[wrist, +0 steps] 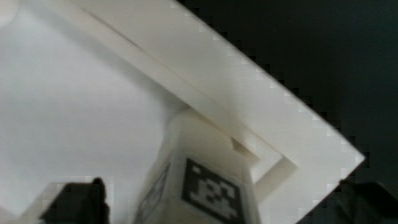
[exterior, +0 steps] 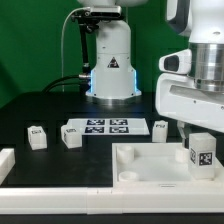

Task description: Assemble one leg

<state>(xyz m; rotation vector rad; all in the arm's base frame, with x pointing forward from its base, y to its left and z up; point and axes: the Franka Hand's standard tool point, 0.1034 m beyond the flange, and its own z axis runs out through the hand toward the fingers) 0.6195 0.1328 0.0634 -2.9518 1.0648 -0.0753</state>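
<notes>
- One leg (exterior: pixel 201 155) stood upright at the tabletop's (exterior: pixel 140 168) corner nearest the exterior view's right, its tag facing the camera, with the gripper (exterior: pixel 201 138) directly above it.
- Both fingers appeared to come down on either side of the leg's upper end, so the gripper seemed still open around the leg, though the exterior view did not show the gaps plainly.
- Up close, the wrist view showed the leg (wrist: pixel 210 180) tilted across the frame against the tabletop's raised rim (wrist: pixel 231 90), with one dark fingertip (wrist: pixel 75 200) on either side of it.
- Whether the leg's foot already sat in a corner hole could not be told from either picture.
- To do this step well, I would judge that the leg should be kept vertical over the corner hole, lowered without side load, and turned only once its end is seated, since a tilted start could jam it.
- Farther back, near the table's middle, lay the marker board (exterior: pixel 105 127), and beside it two more small tagged blocks (exterior: pixel 70 136) and (exterior: pixel 37 137), well apart from the tabletop.
- Another tagged block (exterior: pixel 160 128) stood just behind the tabletop's far edge.
- Farthest off, the arm's base (exterior: pixel 110 60) rose at the table's back edge.
</notes>
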